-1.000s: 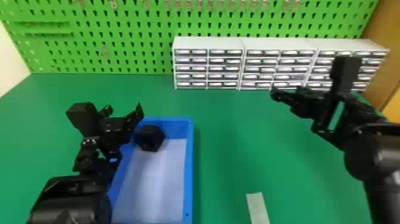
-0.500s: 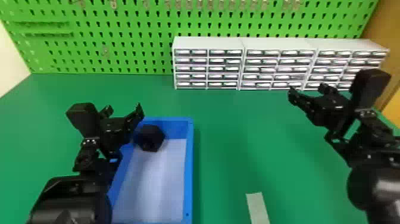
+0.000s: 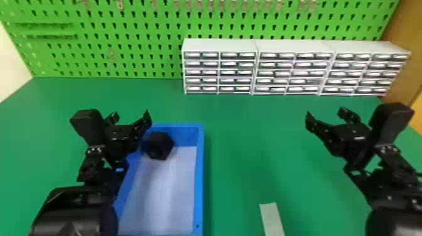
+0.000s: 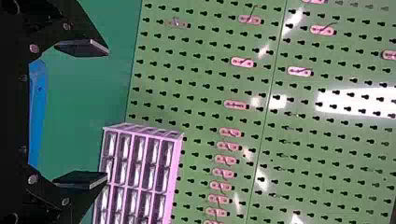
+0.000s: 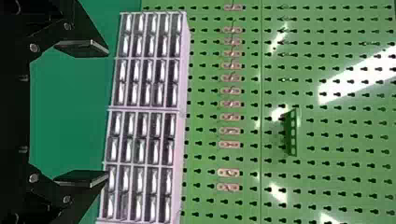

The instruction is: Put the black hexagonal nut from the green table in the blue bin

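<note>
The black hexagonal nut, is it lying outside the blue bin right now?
No, in the head view the black hexagonal nut sits inside the blue bin, near its far left corner.

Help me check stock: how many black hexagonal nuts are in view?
1: the black hexagonal nut, inside the blue bin at its far end. Another could be hidden behind the left arm.

The view is taken up by a green table (image 3: 245,135), seen in the head view with twelve o'clock at its far edge. A blue bin (image 3: 199,188) with a pale floor is set towards eight o'clock. Three white drawer cabinets (image 3: 292,73) are lined up side by side along the far edge, from twelve round to two. A pale flat strip (image 3: 271,218) is placed near five o'clock, apart from the bin.
</note>
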